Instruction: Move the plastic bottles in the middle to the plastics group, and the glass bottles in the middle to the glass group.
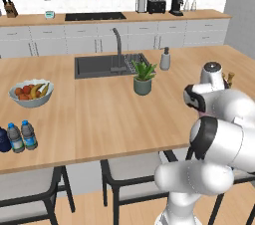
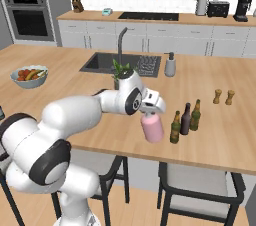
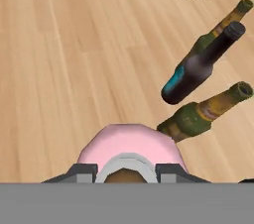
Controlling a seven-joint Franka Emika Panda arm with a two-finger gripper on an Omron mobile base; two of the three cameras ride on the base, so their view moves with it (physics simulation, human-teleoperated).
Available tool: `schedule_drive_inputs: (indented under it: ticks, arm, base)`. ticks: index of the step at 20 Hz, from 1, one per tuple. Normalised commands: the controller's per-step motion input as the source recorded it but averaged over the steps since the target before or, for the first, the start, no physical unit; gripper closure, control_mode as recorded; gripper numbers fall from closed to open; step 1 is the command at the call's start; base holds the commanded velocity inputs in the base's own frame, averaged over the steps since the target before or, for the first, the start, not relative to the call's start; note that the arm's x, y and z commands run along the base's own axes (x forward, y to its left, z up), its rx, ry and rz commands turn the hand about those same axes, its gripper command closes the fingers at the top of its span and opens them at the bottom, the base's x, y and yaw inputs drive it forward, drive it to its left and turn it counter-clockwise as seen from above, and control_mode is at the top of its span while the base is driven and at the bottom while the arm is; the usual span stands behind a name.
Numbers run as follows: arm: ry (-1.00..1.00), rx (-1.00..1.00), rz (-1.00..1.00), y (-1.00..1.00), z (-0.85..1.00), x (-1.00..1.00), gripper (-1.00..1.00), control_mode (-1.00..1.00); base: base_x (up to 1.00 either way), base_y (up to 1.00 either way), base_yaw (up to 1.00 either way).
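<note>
So the robot's two-finger gripper (image 2: 150, 111) is pinched on the white-capped neck of the wide pink glass bottle (image 2: 152, 128), which hangs straight under the hand. In the right base view its base looks just above or barely on the light wooden counter (image 2: 100, 135), can't tell which. From the hand camera the pink shoulder (image 3: 130, 144) sits dead centre between the finger tips, so the grip looks square.

Handling guess: it's glass, so stiff, probably heavy for its size, slick and breakable. A hold round the neck under the cap makes sense since the body is too wide for those jaws, but it could swing or slip if the arm jerks, so a slow set-down seems smart.

Just beside it, on the far side from the arm, stands the glass group: an olive-green long-necked bottle (image 2: 175, 127) nearest, then a dark brown one (image 2: 186, 119) and another greenish-brown one (image 2: 195, 115). They're close enough to get knocked over.

Further back are two small wooden mills (image 2: 223, 96). Way off at the other end, two clear blue-capped water bottles (image 1: 22, 136) stand beside a navy bottle (image 1: 4, 140), with a fruit bowl (image 1: 31, 93) behind them
</note>
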Motion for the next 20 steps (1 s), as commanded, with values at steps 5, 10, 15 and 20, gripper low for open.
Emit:
schedule_drive_inputs:
  ticks: [5, 10, 15, 20]
  arm:
    - [0.05, 0.0, -0.14, -0.23, -0.07, 0.12, 1.0, -1.0]
    - [0.05, 0.07, -0.09, -0.1, -0.12, 0.05, 1.0, -1.0]
    - [0.03, 0.18, -0.06, -0.05, -0.12, 0.05, 1.0, -1.0]
    - [0.03, 0.17, -0.02, -0.08, -0.17, 0.01, 1.0, -1.0]
  base:
    - [0.0, 0.0, 0.0]
    - [0.0, 0.0, 0.0]
    - [0.0, 0.0, 0.0]
    - [0.0, 0.0, 0.0]
